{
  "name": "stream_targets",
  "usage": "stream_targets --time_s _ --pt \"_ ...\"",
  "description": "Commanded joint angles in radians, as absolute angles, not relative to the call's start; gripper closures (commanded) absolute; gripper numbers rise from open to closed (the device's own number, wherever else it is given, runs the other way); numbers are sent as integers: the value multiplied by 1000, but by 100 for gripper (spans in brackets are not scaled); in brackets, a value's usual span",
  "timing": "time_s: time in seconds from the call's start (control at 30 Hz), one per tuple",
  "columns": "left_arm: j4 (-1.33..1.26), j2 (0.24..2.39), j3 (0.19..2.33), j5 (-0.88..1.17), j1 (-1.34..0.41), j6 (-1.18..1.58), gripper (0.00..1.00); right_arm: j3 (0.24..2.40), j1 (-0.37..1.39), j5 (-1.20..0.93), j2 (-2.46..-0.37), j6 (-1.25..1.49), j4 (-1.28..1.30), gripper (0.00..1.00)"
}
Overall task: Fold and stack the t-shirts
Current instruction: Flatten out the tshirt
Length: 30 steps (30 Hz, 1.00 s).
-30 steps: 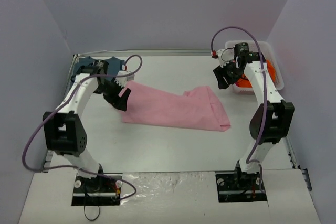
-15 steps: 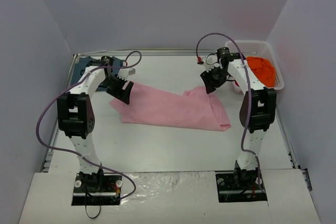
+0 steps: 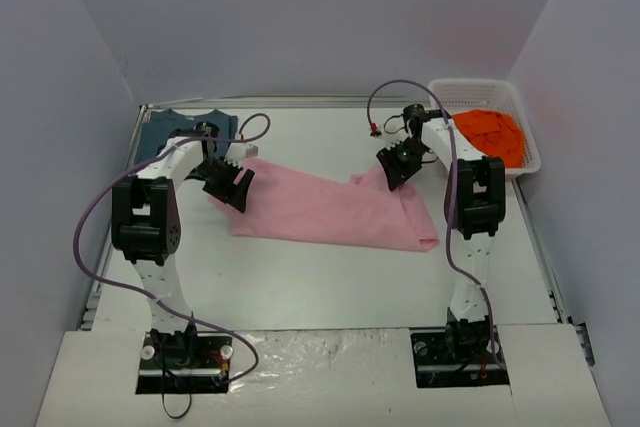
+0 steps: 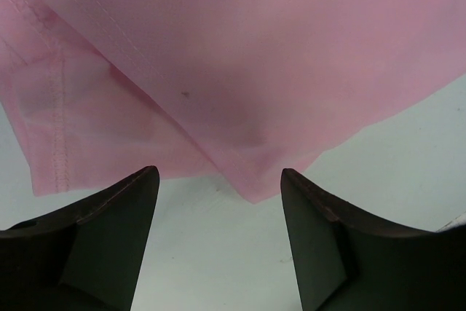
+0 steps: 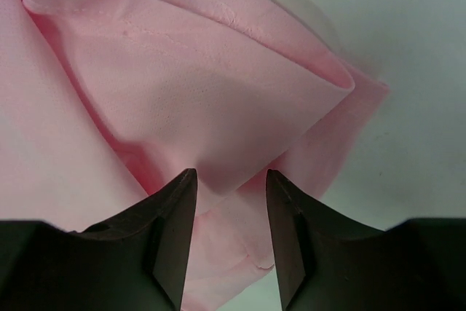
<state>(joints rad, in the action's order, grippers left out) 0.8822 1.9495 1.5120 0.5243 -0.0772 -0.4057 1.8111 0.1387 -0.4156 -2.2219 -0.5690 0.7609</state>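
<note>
The pink t-shirt [image 3: 330,209] lies mid-frame on the counter [image 3: 300,277]; the left claw [image 4: 218,172], released, hovers at its left corner; the right claw [image 5: 231,176], parted though narrower, straddles a raised fold at upper right; best pinch both hems squarely before lifting together.

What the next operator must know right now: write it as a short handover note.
Left gripper: open at the pink t-shirt's left corner, not gripping.
Right gripper: open, straddling a fold at its far right edge.
Dark teal t-shirt: table's far left corner.
Orange t-shirt: in the white basket.
Done: pink one spread out, right end rumpled.
Left: folding, stacking.
</note>
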Motion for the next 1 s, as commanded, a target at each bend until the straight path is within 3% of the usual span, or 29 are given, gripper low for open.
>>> stream_targets --time_s 0.0,0.1,0.13,0.17,0.43,0.67,0.83,0.97 --pt "870 1890 1506 509 -71 -402 34 1870 144 -414 -2238 -554 799 61" --pt "870 1888 1505 509 -71 -400 34 1884 146 -411 -2252 -552 799 75" --pt "870 1890 1505 511 -71 -400 34 1885 147 -410 -2252 -552 799 92" --pt "868 1890 1505 509 -71 -400 34 1882 147 -408 -2249 -552 799 100" --pt "876 1898 1512 512 -69 -399 34 1859 149 -379 -2148 -552 801 100" --pt "874 1862 1499 522 -60 -393 34 1878 158 -408 -1893 -552 856 100" --pt "851 1850 1479 529 -45 -373 33 1664 158 -486 -1663 -597 859 100" --pt "845 1884 1511 529 -32 -338 32 1537 160 -489 -1600 -615 845 100"
